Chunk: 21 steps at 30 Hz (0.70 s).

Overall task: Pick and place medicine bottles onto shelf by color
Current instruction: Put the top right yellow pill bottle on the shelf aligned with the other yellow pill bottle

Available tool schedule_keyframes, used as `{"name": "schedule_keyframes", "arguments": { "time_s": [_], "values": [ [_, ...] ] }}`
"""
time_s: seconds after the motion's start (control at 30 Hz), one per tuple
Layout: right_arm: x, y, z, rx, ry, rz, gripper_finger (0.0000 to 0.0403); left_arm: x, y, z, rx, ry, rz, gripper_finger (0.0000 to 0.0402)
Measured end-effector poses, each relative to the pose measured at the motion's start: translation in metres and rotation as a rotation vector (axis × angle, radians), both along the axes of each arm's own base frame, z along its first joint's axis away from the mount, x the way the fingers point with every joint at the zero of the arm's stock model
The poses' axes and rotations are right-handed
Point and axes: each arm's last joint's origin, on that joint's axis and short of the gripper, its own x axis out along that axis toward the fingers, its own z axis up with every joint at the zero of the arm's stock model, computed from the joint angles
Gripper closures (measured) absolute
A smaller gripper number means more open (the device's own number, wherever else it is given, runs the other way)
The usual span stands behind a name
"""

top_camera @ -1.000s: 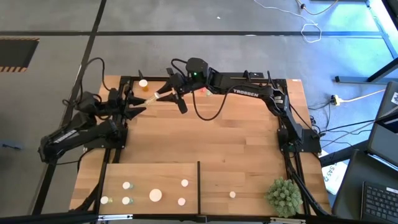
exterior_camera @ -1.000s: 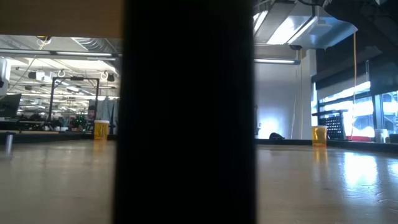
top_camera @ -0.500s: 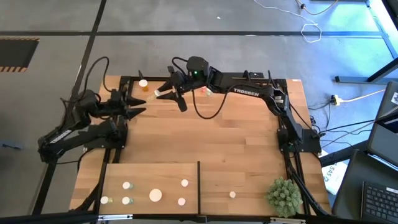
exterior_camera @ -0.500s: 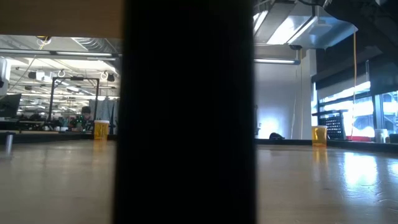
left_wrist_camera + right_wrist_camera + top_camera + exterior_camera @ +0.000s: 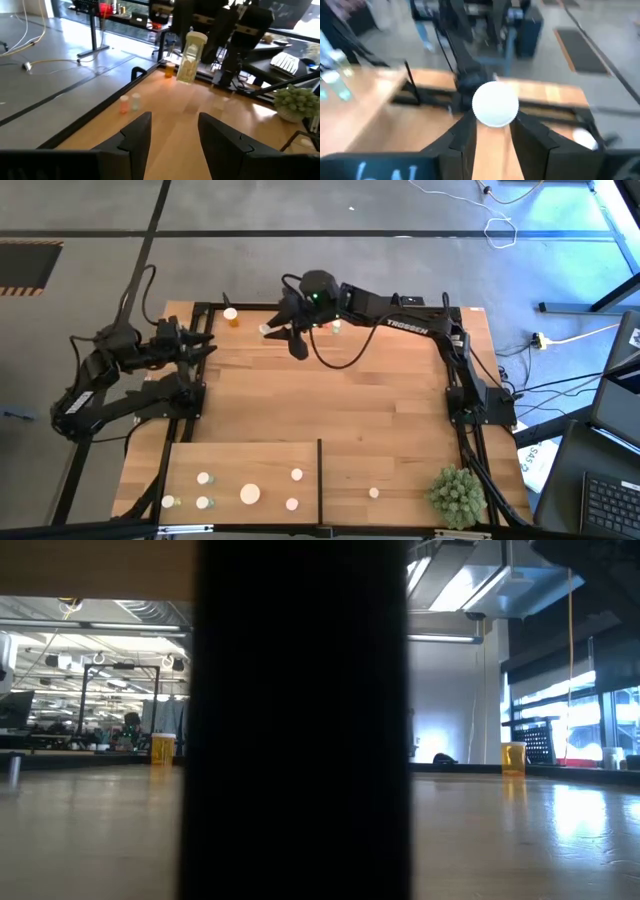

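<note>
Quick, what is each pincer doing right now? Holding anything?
Left pincer: open, holding nothing, back at the table's left edge.
Right pincer: shut on a white-capped medicine bottle, held up over the table's far side.

A broad dark upright blocks the middle of the low view, hiding whatever stands behind it. In the right wrist view a white cap covers its bottle's body, and the background is smeared.
</note>
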Motion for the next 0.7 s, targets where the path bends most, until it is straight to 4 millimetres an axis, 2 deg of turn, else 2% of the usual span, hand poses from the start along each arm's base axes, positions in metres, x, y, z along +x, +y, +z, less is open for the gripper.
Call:
{"name": "schedule_keyframes", "arguments": {
  "time_s": [0.1, 0.23, 0.57, 0.7],
  "values": [
    [-0.01, 0.007, 0.011, -0.039, 0.099, -0.051, 0.0286, 0.001, 0.001, -0.002, -0.011, 0.019, 0.007, 0.0246],
    [-0.02, 0.012, 0.026, -0.026, 0.136, -0.078, 0.0286, 0.008, 0.005, -0.005, -0.045, 0.074, 0.008, 0.0246],
    [-0.023, 0.021, 0.007, 0.051, 0.312, -0.131, 0.0286, 0.038, 0.023, -0.01, -0.124, 0.204, -0.02, 0.0246],
    [-0.022, 0.024, 0.008, 0.051, 0.308, -0.126, 0.0286, 0.053, 0.03, -0.01, -0.149, 0.215, -0.087, 0.0246]
  ]
}}
